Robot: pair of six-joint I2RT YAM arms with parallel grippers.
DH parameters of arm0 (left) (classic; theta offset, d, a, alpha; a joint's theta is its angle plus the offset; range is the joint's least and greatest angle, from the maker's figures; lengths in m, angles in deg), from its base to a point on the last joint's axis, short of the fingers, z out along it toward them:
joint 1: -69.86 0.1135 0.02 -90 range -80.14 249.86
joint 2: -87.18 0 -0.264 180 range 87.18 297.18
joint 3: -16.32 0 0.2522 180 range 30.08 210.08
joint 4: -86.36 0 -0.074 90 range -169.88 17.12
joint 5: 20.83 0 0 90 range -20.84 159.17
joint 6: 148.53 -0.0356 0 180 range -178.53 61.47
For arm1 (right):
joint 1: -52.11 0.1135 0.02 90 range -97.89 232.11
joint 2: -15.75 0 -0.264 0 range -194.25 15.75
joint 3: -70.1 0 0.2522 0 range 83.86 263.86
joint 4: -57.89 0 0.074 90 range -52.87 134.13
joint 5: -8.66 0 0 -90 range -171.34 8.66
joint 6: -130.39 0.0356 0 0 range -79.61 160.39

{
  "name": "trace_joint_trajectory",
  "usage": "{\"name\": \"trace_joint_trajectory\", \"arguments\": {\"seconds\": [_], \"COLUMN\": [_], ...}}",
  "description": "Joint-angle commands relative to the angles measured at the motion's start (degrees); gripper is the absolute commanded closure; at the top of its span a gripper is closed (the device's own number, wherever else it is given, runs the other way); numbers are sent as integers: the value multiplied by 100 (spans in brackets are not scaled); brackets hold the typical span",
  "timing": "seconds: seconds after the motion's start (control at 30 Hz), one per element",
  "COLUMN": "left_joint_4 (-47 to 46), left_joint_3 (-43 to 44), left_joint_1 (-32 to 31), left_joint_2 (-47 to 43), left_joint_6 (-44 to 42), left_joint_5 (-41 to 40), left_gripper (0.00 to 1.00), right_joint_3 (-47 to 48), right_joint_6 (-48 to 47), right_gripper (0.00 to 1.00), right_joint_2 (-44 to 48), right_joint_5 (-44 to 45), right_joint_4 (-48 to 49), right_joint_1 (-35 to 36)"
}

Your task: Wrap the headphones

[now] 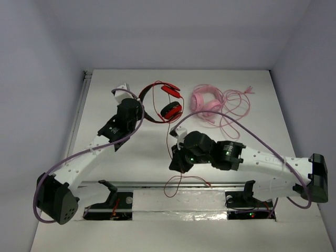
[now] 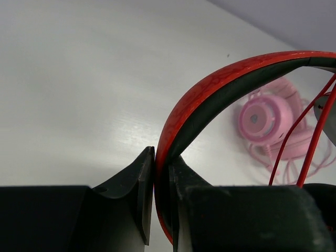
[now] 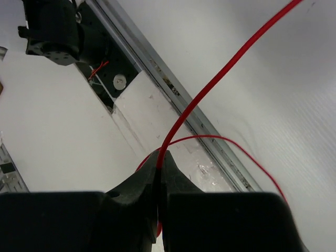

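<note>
Left gripper (image 2: 161, 163): jaws nearly shut, clenched on the red-and-black headband (image 2: 210, 89) of the headphones (image 1: 171, 111), one finger on the red outer face and the other on the black lining. Right gripper (image 3: 160, 164): jaws pressed together on the thin red cable (image 3: 210, 84), which rises from the pinch point – a slack loop of it trails below the fingers.

The headphones are held up in the air above mid-table toward the far side. In the top view the band bulges left into the left gripper, and the open side with both round cups faces right, one cup farther and one nearer. The cable leaves the headphones on their near side, runs straight to the right gripper, then loops across a metal rail (image 1: 157, 184) well nearer than the headphones.

Pink headphones (image 1: 206, 100) with a tangled pink cable lie just right of the red headphones, apart from them. Beneath is a white table (image 1: 142, 163) – enclosed by plain pale grey-lilac walls (image 1: 184, 31).
</note>
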Motion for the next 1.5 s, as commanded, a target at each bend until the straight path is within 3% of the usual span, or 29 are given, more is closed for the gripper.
{"name": "trace_joint_trajectory", "arguments": {"seconds": [0.0, 0.33, 0.67, 0.93, 1.17, 1.47], "left_joint_4": [49, 1340, 2599, 2810, 2617, 2591], "left_joint_3": [129, 322, 771, 929, 508, 507], "left_joint_1": [-392, -1333, -1510, -1510, -1510, -1510], "left_joint_2": [169, 397, 328, 169, -629, -543], "left_joint_6": [-186, -617, -1987, -2665, -2718, -2727], "left_joint_5": [-614, -545, 1114, 1310, 2028, 2267], "left_gripper": [100, 100, 100, 100, 100, 100], "right_joint_3": [653, 1550, 2024, 2086, 1823, 1612], "right_joint_6": [-440, -1012, -1434, -1540, -1646, -1514], "right_gripper": [100, 100, 100, 94, 86, 76], "right_joint_2": [-57, -207, -383, -514, -392, -111], "right_joint_5": [338, 1183, 2185, 2703, 2880, 3601], "right_joint_4": [-914, -2005, -2726, -2787, -2604, -2165], "right_joint_1": [40, 40, 40, 40, -135, -417]}}
